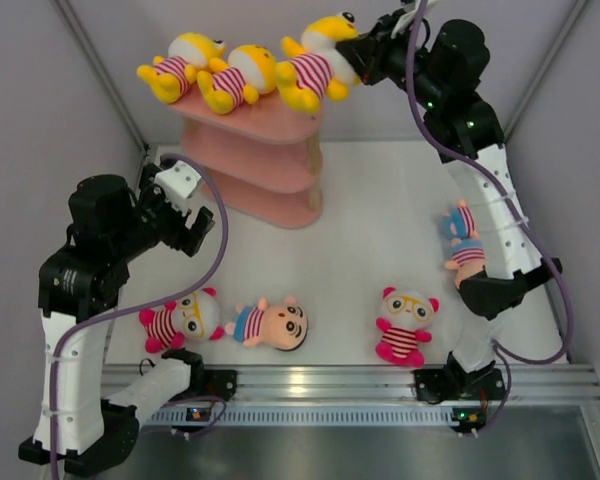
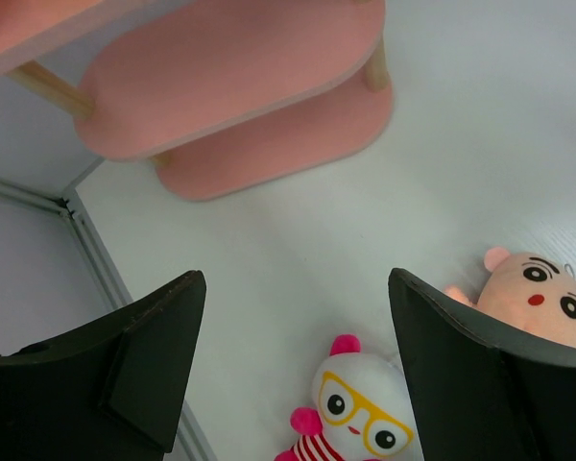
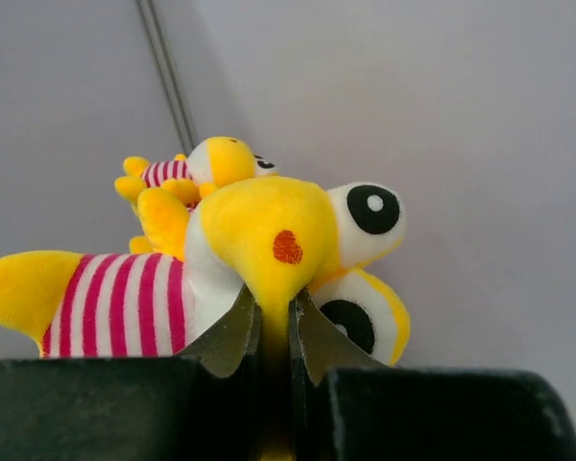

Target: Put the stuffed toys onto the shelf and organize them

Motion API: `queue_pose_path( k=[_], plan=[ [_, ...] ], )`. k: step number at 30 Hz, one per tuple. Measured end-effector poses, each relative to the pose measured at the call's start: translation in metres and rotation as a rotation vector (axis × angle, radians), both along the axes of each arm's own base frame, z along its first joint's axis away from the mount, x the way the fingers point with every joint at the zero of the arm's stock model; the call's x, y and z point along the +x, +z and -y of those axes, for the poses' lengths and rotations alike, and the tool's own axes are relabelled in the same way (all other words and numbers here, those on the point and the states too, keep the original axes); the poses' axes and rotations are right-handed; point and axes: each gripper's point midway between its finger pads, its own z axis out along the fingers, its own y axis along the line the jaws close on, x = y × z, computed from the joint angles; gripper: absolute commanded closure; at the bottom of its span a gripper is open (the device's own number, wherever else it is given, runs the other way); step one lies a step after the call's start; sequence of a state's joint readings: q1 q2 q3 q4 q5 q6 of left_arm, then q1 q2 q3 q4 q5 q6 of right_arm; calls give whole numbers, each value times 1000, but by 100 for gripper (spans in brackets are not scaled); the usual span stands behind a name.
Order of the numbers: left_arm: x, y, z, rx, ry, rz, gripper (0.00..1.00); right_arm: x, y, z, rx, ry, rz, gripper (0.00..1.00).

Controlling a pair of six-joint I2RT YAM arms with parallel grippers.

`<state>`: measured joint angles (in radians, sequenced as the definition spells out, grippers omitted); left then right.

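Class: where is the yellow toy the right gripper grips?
Top view: the yellow toy is at the shelf's top tier, right end, beside two other yellow toys.

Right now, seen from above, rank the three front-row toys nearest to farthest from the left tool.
1. Left glasses doll, front left, close to the left tool.
2. Peach-faced doll, front, left of centre.
3. Right glasses doll, front right.
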<state>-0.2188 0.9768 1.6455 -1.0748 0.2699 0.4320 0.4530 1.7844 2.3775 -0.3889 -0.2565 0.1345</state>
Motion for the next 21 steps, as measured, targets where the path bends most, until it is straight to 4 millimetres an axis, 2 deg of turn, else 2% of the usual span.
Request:
queue_pose_path(
  k=[3, 9, 11, 20, 21],
  plan=[
    [-3, -11, -3, 11, 9, -19, 17, 19, -22, -29, -3, 44, -46, 100],
    [-2, -15, -4, 21, 12, -24, 17, 70, -116, -65, -62, 71, -239, 100],
    [-2, -17, -4, 22, 11, -30, 17, 78, -132, -72, -64, 83, -267, 100],
    [-1, -23, -3, 25, 8, -45, 17, 74, -127, -80, -54, 132, -245, 100],
    [-1, -23, -3, 25, 8, -45, 17, 74, -127, -80, -53, 136, -242, 89]
  ],
)
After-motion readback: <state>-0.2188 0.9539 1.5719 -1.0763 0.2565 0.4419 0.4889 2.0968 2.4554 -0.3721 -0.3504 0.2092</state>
